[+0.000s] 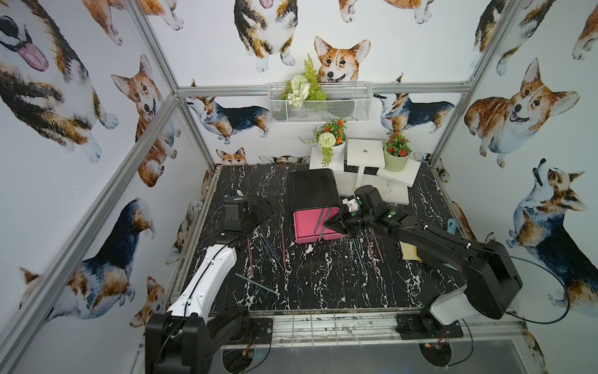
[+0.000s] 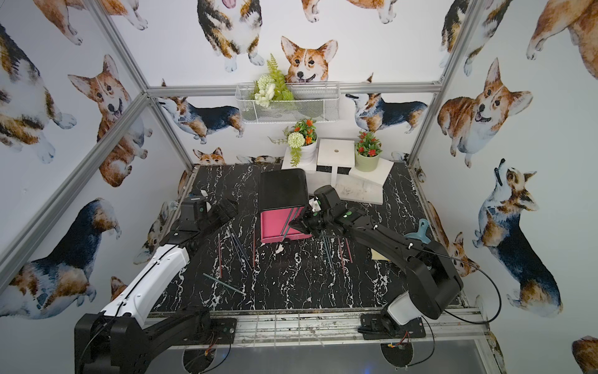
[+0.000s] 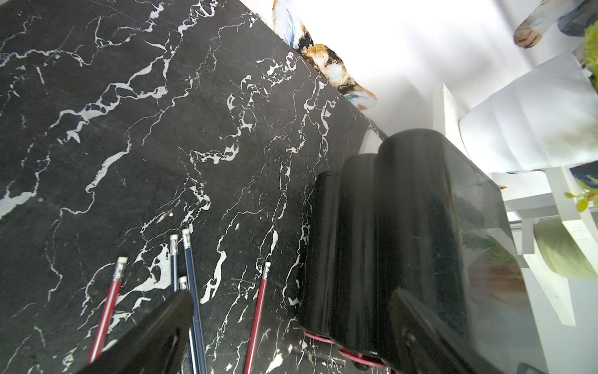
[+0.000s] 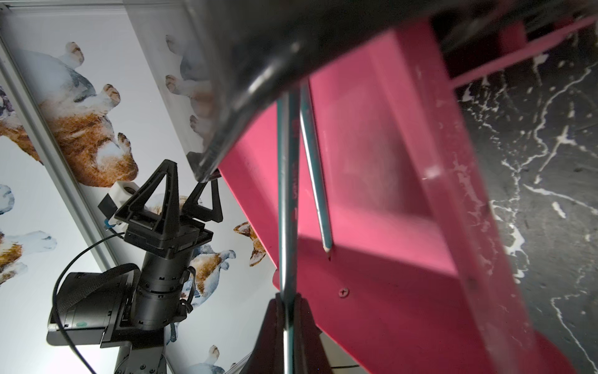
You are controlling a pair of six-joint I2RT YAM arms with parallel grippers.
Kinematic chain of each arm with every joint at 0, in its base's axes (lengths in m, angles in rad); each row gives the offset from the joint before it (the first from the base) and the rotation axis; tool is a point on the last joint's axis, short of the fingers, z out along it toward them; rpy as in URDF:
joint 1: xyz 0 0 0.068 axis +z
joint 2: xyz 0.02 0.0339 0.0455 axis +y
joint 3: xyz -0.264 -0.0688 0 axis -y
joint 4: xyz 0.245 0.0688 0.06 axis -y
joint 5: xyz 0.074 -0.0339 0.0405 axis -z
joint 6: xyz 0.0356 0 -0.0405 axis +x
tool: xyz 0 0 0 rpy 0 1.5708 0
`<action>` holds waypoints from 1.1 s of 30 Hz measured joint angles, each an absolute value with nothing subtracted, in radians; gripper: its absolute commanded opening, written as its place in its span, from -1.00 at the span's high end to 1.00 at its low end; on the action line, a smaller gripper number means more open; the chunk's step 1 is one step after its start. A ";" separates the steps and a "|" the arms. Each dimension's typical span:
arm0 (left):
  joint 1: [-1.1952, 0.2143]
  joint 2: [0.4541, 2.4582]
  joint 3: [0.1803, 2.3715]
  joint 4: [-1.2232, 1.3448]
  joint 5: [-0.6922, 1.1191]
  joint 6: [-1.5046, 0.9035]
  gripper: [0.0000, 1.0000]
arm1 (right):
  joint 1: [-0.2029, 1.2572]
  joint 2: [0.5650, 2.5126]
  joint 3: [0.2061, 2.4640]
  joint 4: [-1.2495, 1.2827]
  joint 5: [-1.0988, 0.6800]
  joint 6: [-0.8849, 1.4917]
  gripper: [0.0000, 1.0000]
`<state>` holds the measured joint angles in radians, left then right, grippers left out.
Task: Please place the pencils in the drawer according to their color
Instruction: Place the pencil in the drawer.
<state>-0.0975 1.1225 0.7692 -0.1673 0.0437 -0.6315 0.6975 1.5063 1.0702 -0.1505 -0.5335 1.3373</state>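
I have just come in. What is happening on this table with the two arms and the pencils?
The right gripper is shut on a green pencil and holds it at the open pink drawer, where another green pencil already lies. The left gripper is open and holds nothing. It hangs above red and blue pencils on the table. More pencils lie near the right arm.

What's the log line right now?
right gripper shut on green pencil, over pink drawer | second green pencil in drawer | left gripper open, empty | loose pencils on table
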 measured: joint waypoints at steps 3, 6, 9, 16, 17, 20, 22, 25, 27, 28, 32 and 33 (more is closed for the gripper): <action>-0.097 1.122 0.769 -0.168 0.044 -0.631 -1.00 | 0.698 1.530 1.088 -0.151 -0.524 1.337 1.00; -0.097 1.122 0.769 -0.168 0.044 -0.628 -1.00 | 0.698 1.552 1.106 -0.150 -0.521 1.337 1.00; -0.097 1.122 0.769 -0.168 0.044 -0.628 -1.00 | 0.698 1.574 1.127 -0.150 -0.512 1.337 1.00; -0.097 1.119 0.770 -0.168 0.044 -0.624 -1.00 | 0.698 1.620 1.172 -0.147 -0.494 1.338 0.67; -0.097 1.118 0.770 -0.170 0.044 -0.624 -1.00 | 0.698 1.623 1.177 -0.147 -0.495 1.338 0.65; -0.097 1.116 0.772 -0.172 0.043 -0.620 -1.00 | 0.698 1.631 1.189 -0.147 -0.490 1.338 0.59; -0.097 1.116 0.772 -0.173 0.043 -0.620 -1.00 | 0.698 1.634 1.196 -0.147 -0.488 1.337 0.53; -0.097 1.116 0.772 -0.175 0.043 -0.620 -1.00 | 0.701 1.636 1.204 -0.147 -0.484 1.336 0.48; -0.097 1.116 0.772 -0.175 0.043 -0.620 -1.00 | 0.702 1.636 1.206 -0.147 -0.483 1.334 0.48; -0.097 1.116 0.772 -0.175 0.043 -0.620 -1.00 | 0.705 1.636 1.206 -0.147 -0.483 1.333 0.49; -0.097 1.113 0.772 -0.175 0.041 -0.619 -1.00 | 0.717 1.620 1.224 -0.173 -0.480 1.308 0.50; -0.097 1.112 0.772 -0.176 0.039 -0.617 -1.00 | 0.722 1.605 1.236 -0.196 -0.472 1.293 0.50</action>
<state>-0.0971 1.1118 0.7723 -0.1761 0.0391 -0.6174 0.7219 1.6051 1.2358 -0.1963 -0.4721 1.2926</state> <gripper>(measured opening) 0.999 0.253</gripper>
